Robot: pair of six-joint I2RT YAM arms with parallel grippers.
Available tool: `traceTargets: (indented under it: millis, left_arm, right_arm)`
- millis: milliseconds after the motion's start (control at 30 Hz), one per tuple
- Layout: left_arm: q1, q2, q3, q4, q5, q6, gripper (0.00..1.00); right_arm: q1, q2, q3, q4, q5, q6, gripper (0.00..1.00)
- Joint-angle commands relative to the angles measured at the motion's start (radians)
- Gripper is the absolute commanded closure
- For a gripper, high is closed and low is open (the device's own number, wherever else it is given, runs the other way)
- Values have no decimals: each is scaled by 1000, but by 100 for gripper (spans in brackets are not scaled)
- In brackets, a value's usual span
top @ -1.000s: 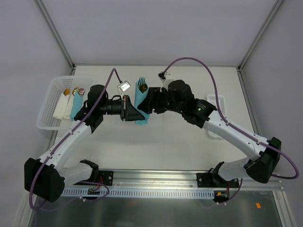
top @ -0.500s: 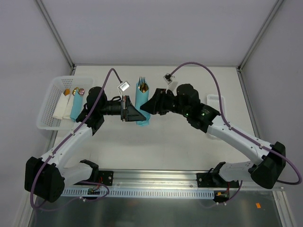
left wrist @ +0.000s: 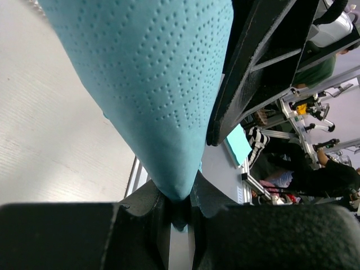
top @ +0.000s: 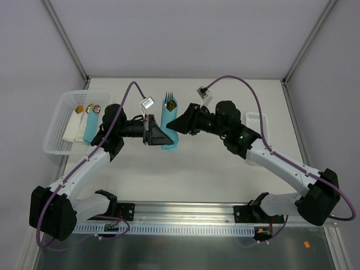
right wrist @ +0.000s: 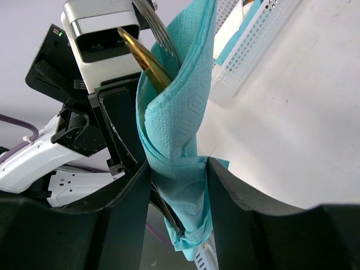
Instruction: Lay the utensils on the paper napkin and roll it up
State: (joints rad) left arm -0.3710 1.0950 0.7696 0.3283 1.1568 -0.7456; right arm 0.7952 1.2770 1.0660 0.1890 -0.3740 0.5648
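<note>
paper napkin [top: 167, 121]: turquoise, rolled lengthwise, mid-table [top: 185, 169] toward rear, between both grippers. utensils [top: 169, 103]: gold tips protruding from roll's far end. left gripper [left wrist: 179, 194]: jaws pinching roll's near tip. right gripper [right wrist: 178, 163]: jaws closing around roll's lower part. white basket [top: 56, 126]: table's left edge.

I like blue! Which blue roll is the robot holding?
The middle blue roll, gold utensils poking out, pinched by left tool, with right tool closing around it. The other roll lies in the white basket.

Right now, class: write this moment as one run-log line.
left gripper: shut on paper napkin | right gripper: closing on paper napkin | utensils: wrapped inside, tips showing
</note>
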Motion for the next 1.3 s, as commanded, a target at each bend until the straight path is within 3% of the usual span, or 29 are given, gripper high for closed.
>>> traceTargets:
  millis: [0,800,867,1033,1100,1267]
  left_arm:
    - [10,-27,-7,83,49,-17,100]
    - [10,17,23,100,43,-35,100]
    - [9,19,28,100,43,-35,100]
    - [9,19,36,84,41,-22,100]
    - [9,19,51,34,27,14,94]
    - [35,-20,132,-256,44,224,50]
  right_arm:
    - [-7,-10,0,101,-34,26,53]
    - [-10,35,0,125,-85,52,54]
    - [-10,38,-1,124,-83,52,58]
    - [-13,44,8,125,-80,40,95]
    - [-16,47,15,127,-80,40,100]
    - [-40,39,32,184,-105,41,100]
